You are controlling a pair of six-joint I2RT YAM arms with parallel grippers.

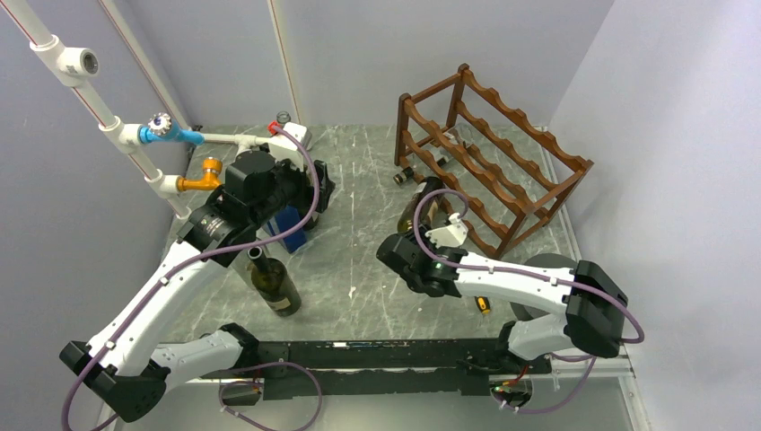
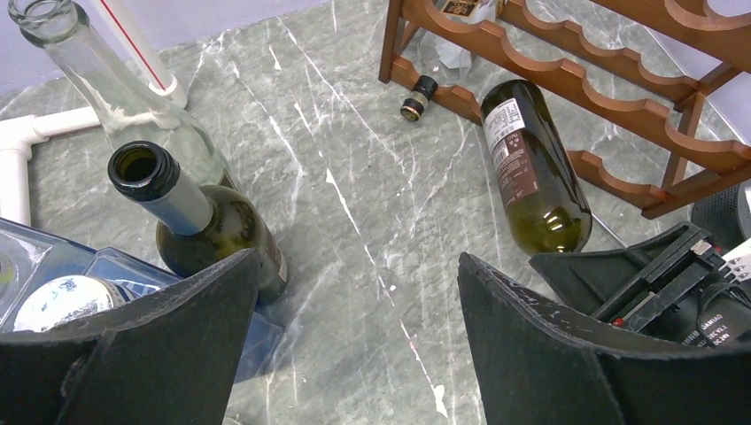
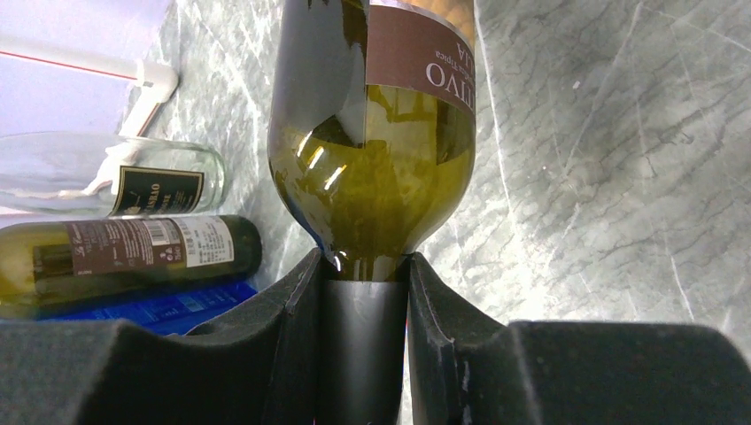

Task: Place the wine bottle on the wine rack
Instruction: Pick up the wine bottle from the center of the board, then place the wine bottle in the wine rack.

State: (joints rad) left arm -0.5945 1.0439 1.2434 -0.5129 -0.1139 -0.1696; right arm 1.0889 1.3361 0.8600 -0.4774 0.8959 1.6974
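**Bottle held by the neck at the rack front, not yet racked**

The olive-green glass wine bottle with a brown paper label (image 3: pixel 372 133) is clamped at its dark foil neck by the right gripper (image 3: pixel 363 263). Both black padded fingers (image 3: pixel 292 328) are pressed against the neck. The bottle is held low and tilted, base first, at the near-left corner of the dark reddish-brown wooden wine rack with scalloped rails (image 1: pixel 502 153), level with the bottom tier. Whether the base touches the lower rail cannot be told. No cradle is occupied by it. A capped bottle neck (image 2: pixel 416 93) is seen poking out of the bottom tier just beside it.

The left gripper (image 2: pixel 359 266) is spread wide, with nothing between its pads, above the grey marbled tabletop (image 2: pixel 354 177) and well apart from the rack. Near it are seen an upright dark green uncorked bottle (image 2: pixel 204 221), a clear glass bottle (image 2: pixel 106 88) behind that, and a blue box (image 1: pixel 293 229).
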